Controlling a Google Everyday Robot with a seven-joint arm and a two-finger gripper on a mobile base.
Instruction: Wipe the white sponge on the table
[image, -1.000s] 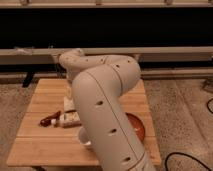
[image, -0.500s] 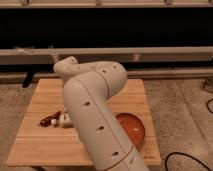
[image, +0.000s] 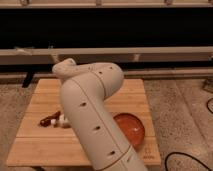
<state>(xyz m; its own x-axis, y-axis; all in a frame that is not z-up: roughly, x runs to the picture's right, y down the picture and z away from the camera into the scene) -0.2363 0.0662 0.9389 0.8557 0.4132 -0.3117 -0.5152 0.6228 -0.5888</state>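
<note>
jaws are hidden behind our own arm (image: 92, 115), so we can't tell their state. white sponge (image: 62, 121) is hidden there too, probably right under the jaws for wiping. red bowl (image: 131, 129) sits well clear of them.

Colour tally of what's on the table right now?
Orange-red bowl: 1
White lump, partly behind the arm: 1
Dark red-brown thing: 1
Total in view on the table: 3
Pincer: out of view, somewhere behind the arm.
</note>
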